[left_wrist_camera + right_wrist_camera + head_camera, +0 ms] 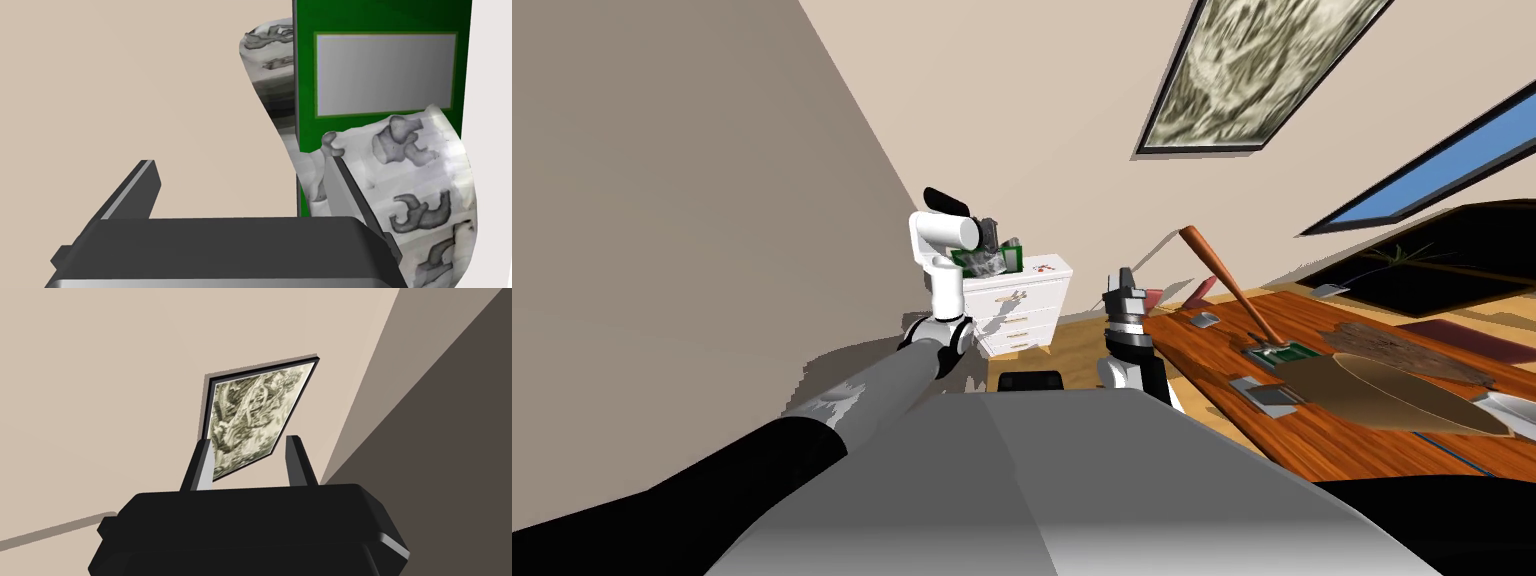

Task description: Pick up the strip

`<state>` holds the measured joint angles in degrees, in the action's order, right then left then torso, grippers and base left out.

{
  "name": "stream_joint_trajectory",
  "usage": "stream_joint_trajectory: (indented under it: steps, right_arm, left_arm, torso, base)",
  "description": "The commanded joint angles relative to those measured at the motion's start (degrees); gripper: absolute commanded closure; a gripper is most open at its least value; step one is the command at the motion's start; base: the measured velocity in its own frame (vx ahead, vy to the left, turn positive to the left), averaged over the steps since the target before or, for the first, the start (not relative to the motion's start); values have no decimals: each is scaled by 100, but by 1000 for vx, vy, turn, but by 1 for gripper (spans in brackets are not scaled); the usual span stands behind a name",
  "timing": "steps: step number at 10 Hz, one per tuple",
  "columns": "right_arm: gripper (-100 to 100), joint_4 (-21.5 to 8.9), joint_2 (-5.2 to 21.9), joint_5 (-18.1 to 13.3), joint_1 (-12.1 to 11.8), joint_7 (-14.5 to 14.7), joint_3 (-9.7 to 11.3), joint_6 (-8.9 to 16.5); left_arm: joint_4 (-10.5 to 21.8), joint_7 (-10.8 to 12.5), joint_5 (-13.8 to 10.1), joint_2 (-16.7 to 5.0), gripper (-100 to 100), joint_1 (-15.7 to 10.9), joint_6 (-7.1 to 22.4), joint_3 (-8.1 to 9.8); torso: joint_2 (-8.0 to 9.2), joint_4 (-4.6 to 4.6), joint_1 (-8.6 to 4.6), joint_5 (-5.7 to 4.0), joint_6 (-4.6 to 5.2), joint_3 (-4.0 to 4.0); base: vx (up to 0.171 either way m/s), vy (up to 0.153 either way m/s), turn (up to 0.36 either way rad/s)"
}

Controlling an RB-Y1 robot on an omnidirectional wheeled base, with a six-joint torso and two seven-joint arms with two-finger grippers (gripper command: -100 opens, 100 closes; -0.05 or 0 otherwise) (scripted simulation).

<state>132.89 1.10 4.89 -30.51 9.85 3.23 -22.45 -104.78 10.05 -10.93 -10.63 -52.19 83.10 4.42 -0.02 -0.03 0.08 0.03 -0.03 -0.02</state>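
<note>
Your left pincer (240, 162) is open at the strip, not yet centred on it.
The curled white strip with grey blotchy print (430, 200) sits on top of the white chest of drawers (1022, 300) by the wall, looping behind and in front of the upright flat-faced green box with a grey panel (385, 20). The left blades stand wide apart; one overlaps the near loop, most of the band lies outside it, and the gap frames bare beige wall. My read: shift the hand sideways toward the box until the loop's thin wall sits between the blades, then close on the free curl. It looks thin and floppy, so pinch across its flat face and stay clear of the rigid box. Your right pincer (1122, 280) is raised beside the glossy brown wooden counter (1212, 360), blades apart with a narrower gap, holding nothing.
</note>
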Motion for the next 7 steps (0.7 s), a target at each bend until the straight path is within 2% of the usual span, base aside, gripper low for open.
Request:
stream_joint_trajectory:
  steps: [1,2,3,4,5,6,7]
  right_arm:
    - [0,0,0,0,0,0,0,0]
    - [0,0,0,0,0,0,0,0]
    - [0,0,0,0,0,0,0,0]
    - [0,0,0,0,0,0,0,0]
    - [0,0,0,0,0,0,0,0]
    - [0,0,0,0,0,0,0,0]
    - [0,0,0,0,0,0,0,0]
  left_arm:
    - [258,43,25,-19,-100,-286,286,77]
    - [258,43,25,-19,-100,-292,412,77]
    - [474,73,47,-37,-100,-517,599,146]
    - [474,73,47,-37,-100,-517,714,146]
    - [684,102,70,-54,-100,-725,901,213]
    - [684,102,70,-54,-100,-725,1006,213]
    - [885,128,94,-71,-100,-914,1200,278]
  torso:
    - [0,0,0,0,0,0]
    - [-2,0,5,1,-1,-1]
    - [-1,0,3,1,0,-1]
    - [-3,0,5,1,-1,-2]
    - [-3,-1,3,1,0,-2]
    - [-5,-1,4,1,-1,-3]
    - [-5,-2,3,1,0,-3]
  base:
    - [11,30,64]
    - [10,24,31]
    - [14,28,73]
    - [15,23,31]
    - [21,26,65]
    - [22,22,29]
    - [26,31,65]
